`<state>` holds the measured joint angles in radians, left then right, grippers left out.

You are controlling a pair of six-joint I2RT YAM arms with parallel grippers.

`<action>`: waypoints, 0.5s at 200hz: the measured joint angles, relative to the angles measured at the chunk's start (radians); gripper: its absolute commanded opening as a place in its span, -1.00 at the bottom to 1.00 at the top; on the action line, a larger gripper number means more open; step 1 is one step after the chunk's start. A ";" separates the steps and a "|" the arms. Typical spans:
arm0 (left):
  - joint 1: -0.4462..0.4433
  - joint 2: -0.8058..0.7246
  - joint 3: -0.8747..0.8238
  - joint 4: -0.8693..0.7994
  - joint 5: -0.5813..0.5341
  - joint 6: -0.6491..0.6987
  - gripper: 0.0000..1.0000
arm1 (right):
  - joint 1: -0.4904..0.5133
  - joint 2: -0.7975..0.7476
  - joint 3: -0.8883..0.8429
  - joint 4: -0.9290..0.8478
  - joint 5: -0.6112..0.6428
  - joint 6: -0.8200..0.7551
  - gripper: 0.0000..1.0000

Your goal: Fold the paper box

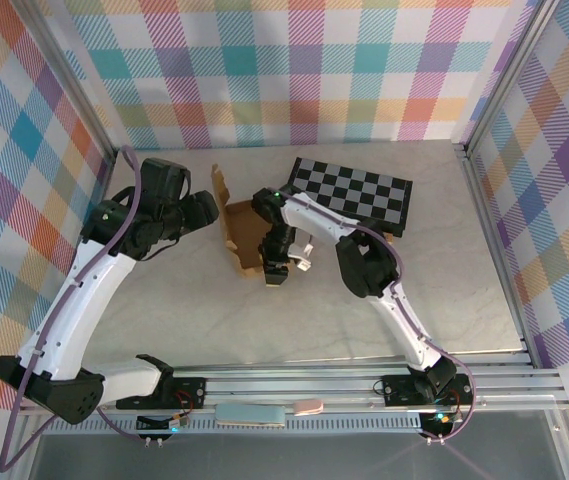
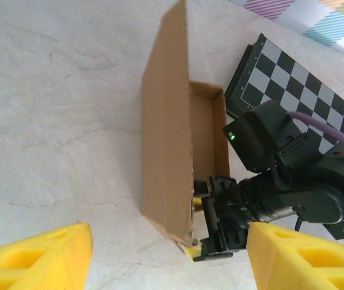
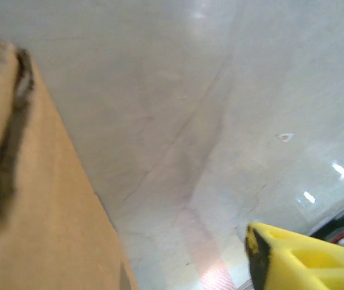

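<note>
**Half-folded box stands with no hand clamped on it**

From the top camera, the paper box point(image 1: 236, 235) stands in the middle of the desk point(image 1: 464, 290), just left of the checkered board point(image 1: 354, 195). It is only partly formed, with one long brown panel raised. The left hand point(image 1: 204, 210) hovers beside this panel on its left. The right hand point(image 1: 277, 262) points down at the near end of the box.

In the left wrist camera, the two yellow fingers point(image 2: 38, 254) are wide apart and nothing is between them. The paper box point(image 2: 165, 133) shows a tall upright wall and a narrow tray behind it. The right hand point(image 2: 217, 223) is at the near corner of the tray, touching it or very near; I cannot tell which.

In the right wrist camera, the cardboard point(image 3: 32, 199) covers the left side, very close and blurred. One yellow finger point(image 3: 305, 260) sits far to the right, away from the cardboard. The jaws therefore look apart and not clamped on the wall.

My judgement of the risk: because nothing grips the box, the raised wall may spring back or the whole box may tip. If the right hand moves away while a finger catches the corner, it can drag the box. If the left hand pushes the tall panel without support from the other side, the box can slide toward the board.

I can read no brand, label or writing on the box or the board.
</note>
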<state>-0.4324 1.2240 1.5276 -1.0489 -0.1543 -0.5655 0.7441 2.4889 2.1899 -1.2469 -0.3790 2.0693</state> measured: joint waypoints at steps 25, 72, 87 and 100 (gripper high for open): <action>0.000 0.025 0.015 -0.009 0.016 0.006 0.38 | -0.012 -0.018 0.020 0.005 0.050 0.001 0.50; 0.000 0.088 0.053 -0.029 0.018 0.008 0.37 | -0.045 -0.111 0.040 -0.007 0.145 -0.013 0.56; 0.000 0.090 0.068 -0.030 0.011 0.008 0.36 | -0.057 -0.150 0.063 -0.014 0.202 -0.088 0.55; 0.000 0.080 0.073 -0.018 0.003 0.008 0.36 | -0.063 -0.188 0.076 0.005 0.253 -0.220 0.50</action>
<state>-0.4328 1.3037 1.6009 -1.0664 -0.1509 -0.5571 0.6807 2.3013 2.2654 -1.2423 -0.1265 1.8496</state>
